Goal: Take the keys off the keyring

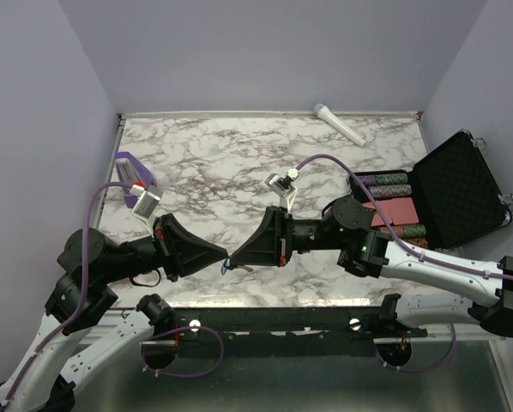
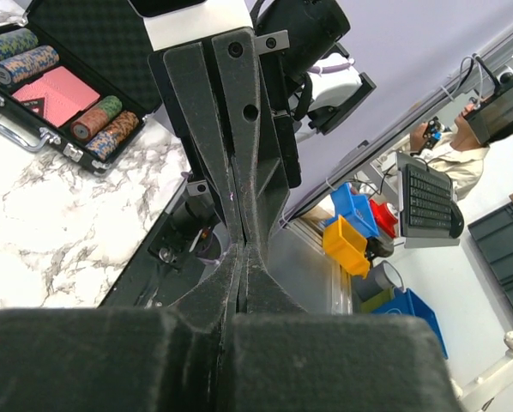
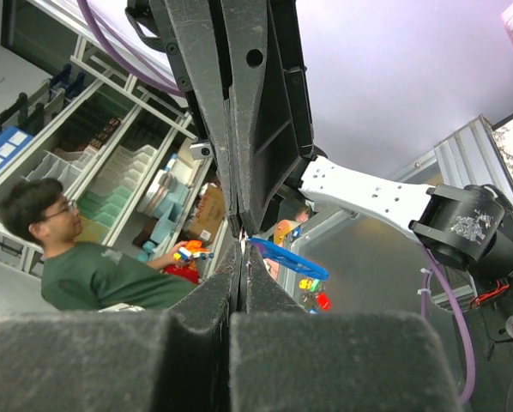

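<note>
Both arms meet tip to tip above the near edge of the marble table (image 1: 205, 172). The left end effector (image 1: 223, 255) has its jaws pressed together, and so does the right end effector (image 1: 237, 256). The keyring (image 3: 286, 257), with its blue tag, juts sideways from the spot where the tips touch, off the table; which one pinches it I cannot tell, and the key is too small to make out
</note>
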Controlling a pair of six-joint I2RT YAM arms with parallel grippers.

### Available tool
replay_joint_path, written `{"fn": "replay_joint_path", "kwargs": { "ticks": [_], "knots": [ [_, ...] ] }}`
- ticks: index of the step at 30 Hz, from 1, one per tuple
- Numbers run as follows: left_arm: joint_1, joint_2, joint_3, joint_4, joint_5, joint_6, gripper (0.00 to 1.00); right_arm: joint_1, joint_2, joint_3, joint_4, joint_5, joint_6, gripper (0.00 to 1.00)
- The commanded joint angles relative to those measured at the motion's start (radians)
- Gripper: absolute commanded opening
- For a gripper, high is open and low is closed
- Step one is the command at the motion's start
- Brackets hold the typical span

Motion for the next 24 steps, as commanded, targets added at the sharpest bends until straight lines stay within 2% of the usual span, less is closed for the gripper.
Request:
{"fn": "replay_joint_path", "kwargs": {
  "ticks": [1, 7, 16, 24],
  "knots": [
    [-0.002, 0.008, 0.023, -0.053, 0.007, 0.023, 0.0, -0.004, 0.004, 0.031, 0.036, -0.026, 0.002, 0.01],
    [-0.002, 0.016, 0.03, -0.093, 0.028, 0.043, 0.0, -0.002, 0.018, 0.056, 0.001, -0.046, -0.005, 0.01],
    [-0.002, 0.06, 0.099, -0.231, 0.139, 0.141, 0.0, -0.004, 0.03, 0.123, -0.137, -0.089, -0.071, 0.01],
    [-0.003, 0.094, 0.112, -0.271, 0.197, 0.194, 0.0, -0.002, 0.047, 0.148, -0.201, -0.125, -0.087, 0.01]
  ]
}}
